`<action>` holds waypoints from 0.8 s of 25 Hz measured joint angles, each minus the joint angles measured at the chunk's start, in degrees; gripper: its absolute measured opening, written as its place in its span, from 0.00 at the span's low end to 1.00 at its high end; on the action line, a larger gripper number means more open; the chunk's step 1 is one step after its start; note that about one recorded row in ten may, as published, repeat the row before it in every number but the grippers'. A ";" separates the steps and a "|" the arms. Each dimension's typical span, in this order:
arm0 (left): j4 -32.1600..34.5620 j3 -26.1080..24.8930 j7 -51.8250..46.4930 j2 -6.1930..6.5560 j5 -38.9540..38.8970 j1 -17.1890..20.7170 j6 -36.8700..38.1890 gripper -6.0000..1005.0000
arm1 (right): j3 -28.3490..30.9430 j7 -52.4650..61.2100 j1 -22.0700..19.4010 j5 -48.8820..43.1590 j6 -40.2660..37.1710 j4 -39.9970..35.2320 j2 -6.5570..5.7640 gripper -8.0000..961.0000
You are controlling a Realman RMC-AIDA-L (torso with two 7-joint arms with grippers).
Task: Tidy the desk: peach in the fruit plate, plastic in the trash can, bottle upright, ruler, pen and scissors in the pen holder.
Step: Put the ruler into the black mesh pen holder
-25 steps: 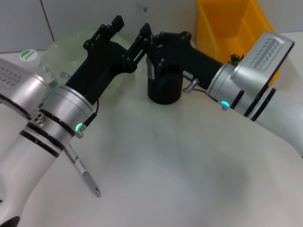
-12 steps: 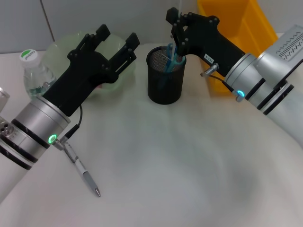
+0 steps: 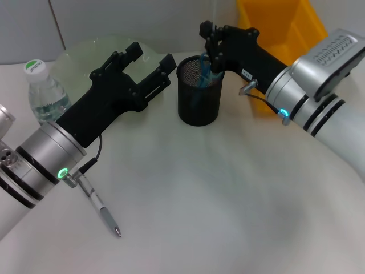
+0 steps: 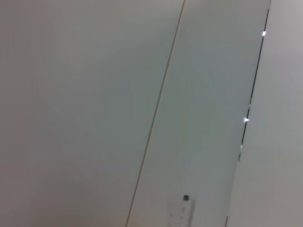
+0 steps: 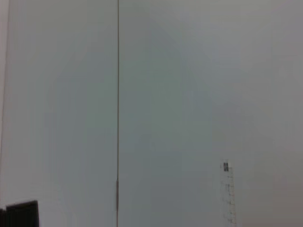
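A silver pen (image 3: 98,204) lies nearest on the white worktop (image 3: 217,200), partly under the left arm. It is not in the cup yet.

Farther back, the left hand (image 3: 149,61) hangs with its fingers spread wide. It holds nothing. It is in front of the green fruit plate (image 3: 80,50). The bottle (image 3: 47,94) stands up beside it. Its green label cannot be read.

The right hand (image 3: 208,41) is just above the pen holder (image 3: 199,96). I cannot tell how far open it is, if at all. The blue scissors (image 3: 202,71) are inside the cup. The clear stick rising there may be the ruler (image 3: 214,11).

The yellow trash can (image 3: 279,25) stands at the back.

I think the cup step is nearly done. Next, the pen needs picking up, with fingers closing on its thin body.
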 joint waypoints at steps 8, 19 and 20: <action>-0.04 -0.04 -0.03 -0.04 0.05 -0.09 0.00 0.81 | -0.32 1.20 0.90 -0.16 3.55 0.27 0.04 0.04; 0.04 -0.15 -0.05 -0.02 0.10 -0.08 -0.03 0.80 | -0.72 4.40 0.36 -0.27 5.76 -0.44 -0.11 0.07; 0.05 -0.17 -0.06 0.01 0.10 -0.10 -0.04 0.80 | -0.76 4.41 0.36 -0.27 5.93 -0.45 -0.11 0.07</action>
